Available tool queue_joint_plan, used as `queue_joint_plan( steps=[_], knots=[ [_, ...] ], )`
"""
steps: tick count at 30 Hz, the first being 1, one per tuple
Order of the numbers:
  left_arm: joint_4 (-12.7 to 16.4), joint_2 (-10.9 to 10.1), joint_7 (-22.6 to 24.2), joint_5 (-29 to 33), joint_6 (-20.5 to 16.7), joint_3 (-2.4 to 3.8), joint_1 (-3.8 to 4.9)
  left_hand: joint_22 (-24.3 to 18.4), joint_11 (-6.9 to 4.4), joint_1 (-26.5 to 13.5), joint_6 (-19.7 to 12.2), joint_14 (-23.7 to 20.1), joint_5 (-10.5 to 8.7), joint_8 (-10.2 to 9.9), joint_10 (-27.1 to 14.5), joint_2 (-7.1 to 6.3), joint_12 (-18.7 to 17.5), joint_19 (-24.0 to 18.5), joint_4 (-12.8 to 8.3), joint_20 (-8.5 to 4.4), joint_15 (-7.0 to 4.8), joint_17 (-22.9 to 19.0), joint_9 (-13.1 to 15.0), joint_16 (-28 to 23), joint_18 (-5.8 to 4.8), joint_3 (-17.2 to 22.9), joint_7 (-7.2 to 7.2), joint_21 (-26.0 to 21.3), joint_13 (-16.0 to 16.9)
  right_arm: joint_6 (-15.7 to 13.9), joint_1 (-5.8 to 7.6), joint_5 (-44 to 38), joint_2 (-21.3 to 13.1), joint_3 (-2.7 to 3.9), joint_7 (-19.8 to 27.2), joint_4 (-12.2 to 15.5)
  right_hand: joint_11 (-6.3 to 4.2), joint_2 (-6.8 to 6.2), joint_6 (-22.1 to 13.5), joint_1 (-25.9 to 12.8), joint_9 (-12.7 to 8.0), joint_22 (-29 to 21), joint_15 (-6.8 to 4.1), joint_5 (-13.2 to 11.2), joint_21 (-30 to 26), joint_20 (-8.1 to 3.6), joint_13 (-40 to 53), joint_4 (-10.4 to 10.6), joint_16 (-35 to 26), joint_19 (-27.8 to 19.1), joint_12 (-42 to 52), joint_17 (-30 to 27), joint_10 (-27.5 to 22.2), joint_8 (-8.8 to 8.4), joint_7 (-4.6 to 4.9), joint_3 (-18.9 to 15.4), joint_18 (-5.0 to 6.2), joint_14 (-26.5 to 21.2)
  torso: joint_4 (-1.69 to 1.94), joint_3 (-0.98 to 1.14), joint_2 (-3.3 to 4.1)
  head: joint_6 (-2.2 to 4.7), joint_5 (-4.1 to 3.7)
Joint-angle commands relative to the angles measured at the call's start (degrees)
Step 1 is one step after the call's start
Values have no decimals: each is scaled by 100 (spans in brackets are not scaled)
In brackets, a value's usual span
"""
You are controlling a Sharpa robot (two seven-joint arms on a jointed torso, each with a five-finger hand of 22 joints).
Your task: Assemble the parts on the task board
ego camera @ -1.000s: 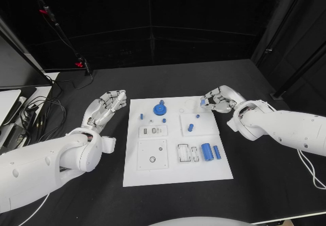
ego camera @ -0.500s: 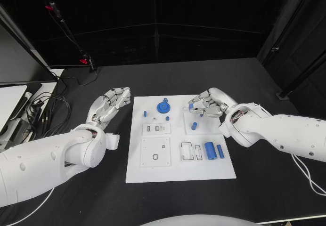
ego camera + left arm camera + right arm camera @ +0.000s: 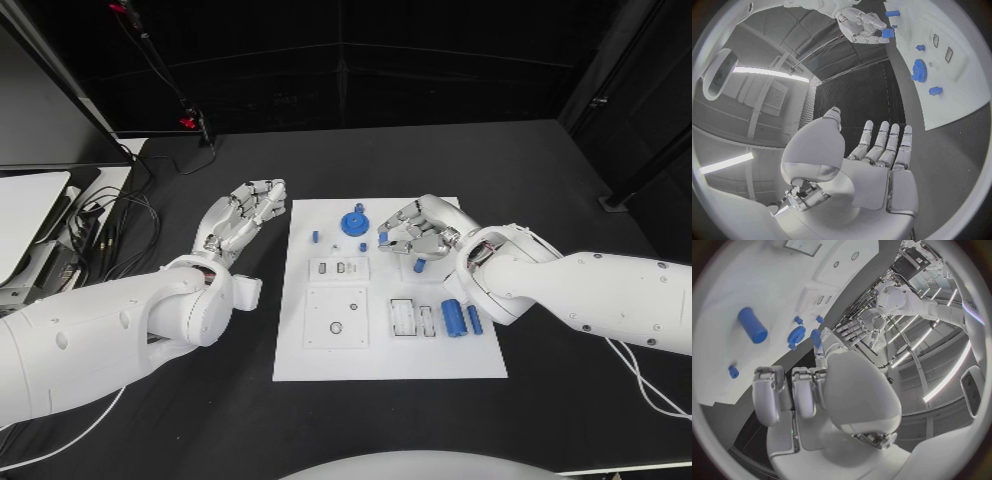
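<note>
I am pinching a small blue part (image 3: 887,33) in my right robot hand (image 3: 418,228) above the task board (image 3: 389,360)'s upper middle; my left robot hand (image 3: 242,215) is lying spread and empty, and most parts are lying loose, so I judge assembly barely begun

lab | black curtains (image 3: 433,70), cabled stand (image 3: 159,70) (red clips), ceiling strip lights (image 3: 767,72)

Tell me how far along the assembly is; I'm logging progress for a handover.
Early. Nothing looks plainly finished: the blue gear sits on the task board, but I cannot tell if it is seated. In hand: the right hand appears to pinch a small blue part above the board; the left hand is open beside it. Left: two blue cylinders lie loose beside unfilled slots.
</note>
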Motion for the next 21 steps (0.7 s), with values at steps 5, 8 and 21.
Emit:
queue_joint_plan(
  steps=[5, 8, 21],
  knots=[
    [12, 18, 1384, -31, 18, 5, 9, 6, -14, 2, -45, 45, 23, -27, 39, 68, 18, -34, 2, 4, -3, 8, -2, 23, 27, -49, 900, 24, 1, -52, 6, -344, 267, 4, -766, 86, 54, 35, 87, -19, 7, 1510, 56, 82, 18, 51, 1505, -30, 14, 605, 14, 1509, 597, -11, 32, -7, -42, 606, 9, -4, 0, -32, -1],
    [14, 23, 1384, -31, 22, 5, 9, 6, -14, 2, -45, 45, 24, -27, 40, 69, 19, -35, 2, 4, -3, 8, -2, 23, 27, -50, 900, 24, 1, -84, 3, -363, 353, 3, -871, 75, 61, 33, 88, -29, -1, 1510, 61, 123, 18, 59, 1505, -35, 14, 605, 14, 1509, 597, -29, 39, -8, -42, 606, 9, 1, 6, -29, -4],
    [-8, 36, 1379, -31, 27, 5, 9, 6, -14, 3, -44, 45, 25, -27, 40, 71, 20, -36, 3, 5, -3, 8, -1, 24, 26, -53, 900, 24, 1, -27, -46, -530, 788, -1, -1406, -128, 68, 24, 81, -54, -14, 1510, 68, 172, 18, 68, 1505, -39, 14, 605, 14, 1509, 597, -58, 41, -15, -42, 606, -8, 1, 0, -67, 20]
  ],
)
